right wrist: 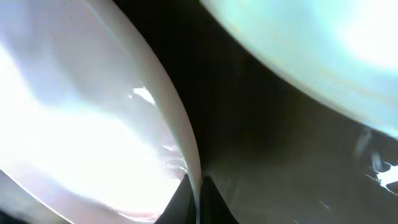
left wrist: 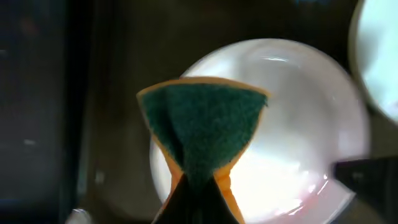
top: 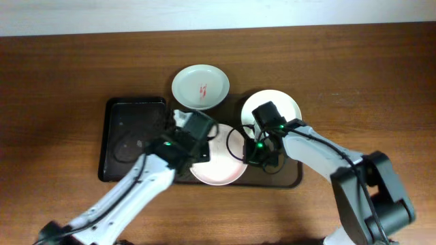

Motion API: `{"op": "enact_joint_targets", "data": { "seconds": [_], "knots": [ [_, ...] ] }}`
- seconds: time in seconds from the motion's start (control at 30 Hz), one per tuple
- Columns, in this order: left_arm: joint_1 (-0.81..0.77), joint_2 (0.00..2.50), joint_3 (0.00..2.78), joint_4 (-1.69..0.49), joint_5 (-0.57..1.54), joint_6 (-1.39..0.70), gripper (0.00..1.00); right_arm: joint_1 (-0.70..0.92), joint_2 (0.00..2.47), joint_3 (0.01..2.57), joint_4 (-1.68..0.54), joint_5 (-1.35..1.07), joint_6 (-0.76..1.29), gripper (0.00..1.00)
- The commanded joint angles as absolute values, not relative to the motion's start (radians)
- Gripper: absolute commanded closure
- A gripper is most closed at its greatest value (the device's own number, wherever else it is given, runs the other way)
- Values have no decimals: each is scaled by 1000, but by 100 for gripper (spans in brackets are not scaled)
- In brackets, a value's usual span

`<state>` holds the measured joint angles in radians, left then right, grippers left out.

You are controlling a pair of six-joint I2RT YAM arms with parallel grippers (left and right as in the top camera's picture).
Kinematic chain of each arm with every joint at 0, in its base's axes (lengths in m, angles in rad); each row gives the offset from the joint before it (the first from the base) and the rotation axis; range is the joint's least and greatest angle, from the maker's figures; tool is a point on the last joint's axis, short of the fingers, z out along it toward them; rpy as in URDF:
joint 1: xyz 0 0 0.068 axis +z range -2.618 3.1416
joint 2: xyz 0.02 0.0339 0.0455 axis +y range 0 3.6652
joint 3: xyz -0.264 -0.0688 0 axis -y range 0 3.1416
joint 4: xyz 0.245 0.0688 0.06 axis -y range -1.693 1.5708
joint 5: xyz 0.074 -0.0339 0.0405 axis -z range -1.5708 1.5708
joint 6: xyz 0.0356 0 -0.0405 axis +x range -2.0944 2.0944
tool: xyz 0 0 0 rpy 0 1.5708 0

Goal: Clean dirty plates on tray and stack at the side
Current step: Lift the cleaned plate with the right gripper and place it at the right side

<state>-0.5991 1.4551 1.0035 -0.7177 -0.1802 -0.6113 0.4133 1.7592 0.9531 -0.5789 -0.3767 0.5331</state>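
Note:
Three white plates show in the overhead view. One with a red smear [top: 200, 86] lies at the back. One plain white [top: 279, 107] lies at the right on the brown tray [top: 289, 178]. The front plate [top: 219, 170] lies on the tray under both grippers. My left gripper [left wrist: 199, 190] is shut on a green and orange sponge [left wrist: 202, 121], held over the front plate's [left wrist: 298, 124] left part. A faint pink smear remains at its near rim. My right gripper [right wrist: 198, 190] is shut on the front plate's [right wrist: 74, 112] right rim. The right plate [right wrist: 311, 50] lies just beyond.
A smaller black tray [top: 129, 136] lies against the brown tray's left side. The wooden table [top: 54, 82] surrounds both trays. The left arm [top: 122, 197] comes in from the front left and the right arm [top: 340, 163] from the front right.

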Motion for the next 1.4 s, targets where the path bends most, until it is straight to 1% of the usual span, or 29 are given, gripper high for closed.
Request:
{"op": "enact_joint_targets", "data": {
  "seconds": [0.0, 0.1, 0.27, 0.33, 0.37, 0.47, 0.67, 0.73, 0.8, 0.87, 0.9, 0.97, 1.0, 1.07, 1.1, 1.17, 1.23, 1.27, 1.37],
  "knots": [
    [-449, 1391, 1000, -744, -75, -344, 100, 419, 1644, 997, -677, -199, 409, 96],
    [-326, 1392, 999, -743, -10, -251, 100, 419, 1587, 1053, -759, -52, 325, 96],
    [-119, 1393, 999, -742, -15, -99, 100, 429, 1533, 1185, -855, 218, 226, 96],
    [-85, 1394, 999, -742, -32, -84, 100, 455, 1533, 1224, -878, 308, 213, 96],
    [-64, 1397, 999, -742, -33, -84, 100, 496, 1533, 1252, -889, 416, 213, 96],
    [-24, 1401, 999, -742, -33, -84, 100, 603, 1533, 1289, -894, 632, 213, 96],
    [-7, 1453, 999, -743, -48, -85, 100, 817, 1533, 1293, -855, 1046, 214, 96],
    [-7, 1462, 999, -742, -48, -85, 100, 838, 1533, 1293, -838, 1066, 218, 96],
    [-7, 1462, 999, -743, -48, -85, 99, 823, 1533, 1293, -833, 1003, 297, 96],
    [-7, 1462, 999, -743, -48, -85, 98, 763, 1533, 1293, -834, 829, 377, 96],
    [-7, 1462, 999, -743, -48, -85, 96, 705, 1533, 1293, -834, 705, 418, 96],
    [-7, 1462, 999, -743, -48, -85, 95, 615, 1533, 1293, -834, 569, 455, 96],
    [-7, 1462, 999, -743, -48, -85, 95, 530, 1532, 1293, -834, 449, 479, 96],
    [-7, 1462, 999, -743, -48, -85, 95, 413, 1531, 1294, -833, 298, 488, 96],
    [-7, 1462, 999, -743, -48, -85, 95, 297, 1531, 1293, -834, 165, 488, 96],
    [-7, 1462, 999, -743, -48, -85, 93, 134, 1531, 1293, -838, 23, 488, 96],
    [-7, 1462, 999, -743, -48, -85, 92, -24, 1533, 1293, -858, -33, 488, 96],
    [-7, 1462, 999, -743, -48, -85, 92, -130, 1536, 1292, -877, -34, 488, 96],
    [-7, 1462, 999, -743, -48, -85, 92, -304, 1566, 1286, -891, -35, 476, 96]
  ]
}}
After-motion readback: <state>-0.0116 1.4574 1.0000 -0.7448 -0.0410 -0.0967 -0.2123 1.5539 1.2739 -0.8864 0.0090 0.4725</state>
